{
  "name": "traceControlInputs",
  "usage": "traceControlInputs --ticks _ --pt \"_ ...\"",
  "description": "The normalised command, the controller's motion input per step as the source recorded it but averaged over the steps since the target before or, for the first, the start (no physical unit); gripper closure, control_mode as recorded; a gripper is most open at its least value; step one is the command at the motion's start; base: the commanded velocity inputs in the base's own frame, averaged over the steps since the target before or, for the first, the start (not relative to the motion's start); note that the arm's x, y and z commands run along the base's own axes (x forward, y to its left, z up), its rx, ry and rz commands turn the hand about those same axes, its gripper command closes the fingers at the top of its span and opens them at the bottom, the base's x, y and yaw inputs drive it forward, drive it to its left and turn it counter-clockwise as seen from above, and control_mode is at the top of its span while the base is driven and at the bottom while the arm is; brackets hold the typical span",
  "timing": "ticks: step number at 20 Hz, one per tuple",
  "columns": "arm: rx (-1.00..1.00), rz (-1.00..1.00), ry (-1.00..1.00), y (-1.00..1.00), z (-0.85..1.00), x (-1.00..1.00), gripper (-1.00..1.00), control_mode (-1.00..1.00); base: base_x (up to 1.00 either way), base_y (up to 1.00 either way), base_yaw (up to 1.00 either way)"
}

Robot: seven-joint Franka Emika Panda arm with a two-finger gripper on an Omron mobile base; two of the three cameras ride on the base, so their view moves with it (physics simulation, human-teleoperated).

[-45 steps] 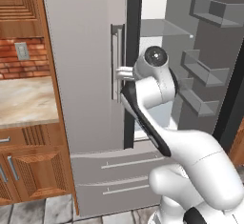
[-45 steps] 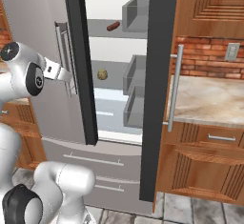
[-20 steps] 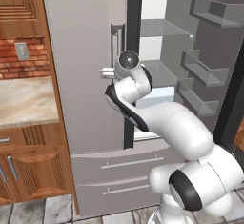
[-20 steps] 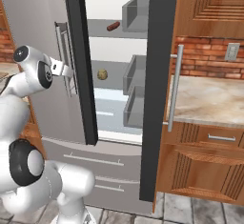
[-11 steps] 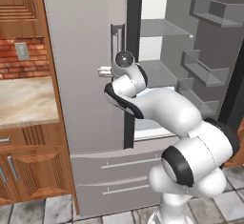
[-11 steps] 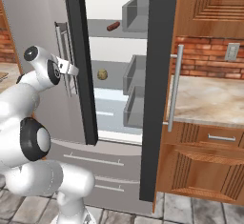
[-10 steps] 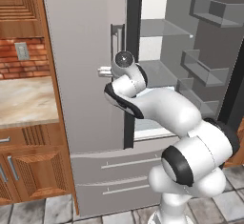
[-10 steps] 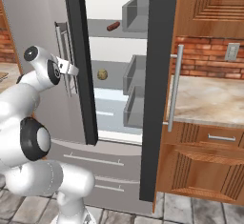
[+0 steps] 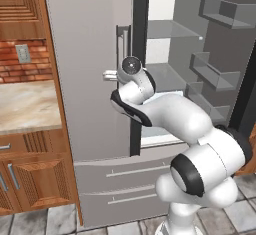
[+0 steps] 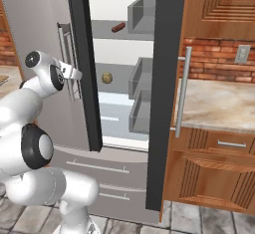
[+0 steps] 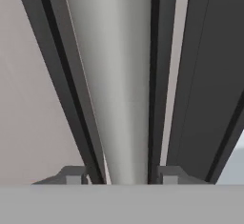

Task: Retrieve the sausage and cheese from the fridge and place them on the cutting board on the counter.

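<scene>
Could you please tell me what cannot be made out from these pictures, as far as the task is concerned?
- Gripper on the fridge handle: hand view crops the fingertips at the bottom; whether they clamp the bar cannot be told.
- Round item on the middle shelf: right base view, too small to identify as cheese.
- Sausage: right base view, tiny; no detail.
- Fridge interior: left base view, partly hidden by the arm.

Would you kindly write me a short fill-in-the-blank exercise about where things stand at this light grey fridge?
1. The small dark reddish-brown sausage lies on the ____ shelf of the light grey two-door fridge.
2. The fridge's right door stands ____.
3. The gripper straddles the vertical grey bar ____ of the left door.
4. Right of the fridge, the beige marbled counter meets a red ____ wall.

Missing words: top; open; handle; brick
</scene>
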Motion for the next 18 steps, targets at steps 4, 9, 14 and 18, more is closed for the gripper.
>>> traceControlInputs --ticks 4,9,14,18 --pt "0.00 0.00 0.01 0.00 -0.01 0.00 1.00 -1.00 0.00 0.00 0.00" --pt "0.00 0.00 -0.01 0.16 0.00 -0.27 1.00 -1.00 0.00 0.00 0.00" --pt "-0.01 -0.09 -0.01 0.42 0.00 -0.86 1.00 -1.00 0.00 0.00 0.00" --pt "0.00 -0.18 0.00 0.13 0.00 -1.00 1.00 -1.00 0.00 0.00 0.00"
